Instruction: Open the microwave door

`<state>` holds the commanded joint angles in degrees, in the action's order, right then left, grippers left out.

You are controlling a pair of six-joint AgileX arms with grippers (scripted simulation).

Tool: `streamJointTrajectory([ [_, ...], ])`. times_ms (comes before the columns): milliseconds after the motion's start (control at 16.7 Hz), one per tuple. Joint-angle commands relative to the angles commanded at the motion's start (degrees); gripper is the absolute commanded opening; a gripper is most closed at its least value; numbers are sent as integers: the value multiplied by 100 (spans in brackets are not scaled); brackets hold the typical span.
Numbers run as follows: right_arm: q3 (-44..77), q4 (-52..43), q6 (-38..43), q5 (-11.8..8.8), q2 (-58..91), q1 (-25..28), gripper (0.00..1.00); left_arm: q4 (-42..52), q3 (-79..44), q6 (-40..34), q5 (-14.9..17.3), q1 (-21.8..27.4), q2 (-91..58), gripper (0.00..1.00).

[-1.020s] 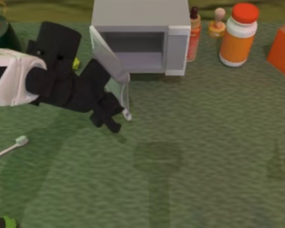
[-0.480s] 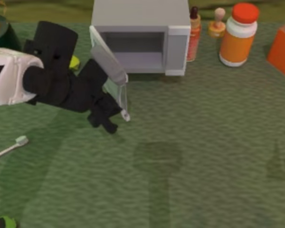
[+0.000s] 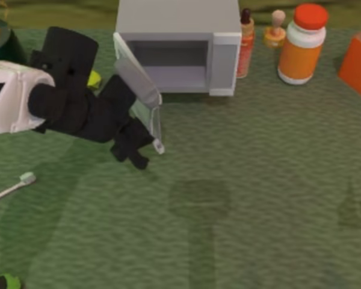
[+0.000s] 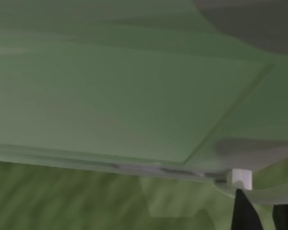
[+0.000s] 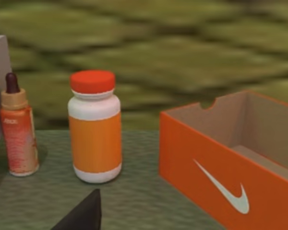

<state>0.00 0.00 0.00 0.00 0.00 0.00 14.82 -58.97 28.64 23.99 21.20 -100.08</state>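
The light-grey microwave stands at the back middle of the table. Its cavity shows, because the microwave door is swung well out toward the front on its left hinge. My left gripper is at the door's free edge, shut on the pale handle edge. In the left wrist view the door fills the frame. There the two dark fingers stand either side of the handle edge, just below its white end block. My right arm is outside the top view. Only one of its fingertips shows, with nothing by it.
Right of the microwave stand a dropper bottle, a small wooden piece, an orange pill bottle and an open orange box. A toothbrush lies at the left edge. A dark green tub sits at the back left.
Over the last second my left arm drew slightly left and back, and the door swung a little wider. In the last half-second almost nothing moved.
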Motion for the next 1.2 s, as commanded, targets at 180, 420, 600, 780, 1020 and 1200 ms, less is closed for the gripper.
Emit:
streamJointTrajectory([
  [180, 0, 0, 0, 0, 0, 0, 100, 0, 0, 0, 0, 0, 0, 0],
  [420, 0, 0, 0, 0, 0, 0, 100, 0, 0, 0, 0, 0, 0, 0],
  [600, 0, 0, 0, 0, 0, 0, 100, 0, 0, 0, 0, 0, 0, 0],
  [780, 0, 0, 0, 0, 0, 0, 100, 48, 26, 41, 62, 1, -11, 0],
  [1020, 0, 0, 0, 0, 0, 0, 100, 158, -40, 333, 213, -127, 6, 0],
  [1200, 0, 0, 0, 0, 0, 0, 100, 254, -46, 499, 295, -205, -9, 0],
])
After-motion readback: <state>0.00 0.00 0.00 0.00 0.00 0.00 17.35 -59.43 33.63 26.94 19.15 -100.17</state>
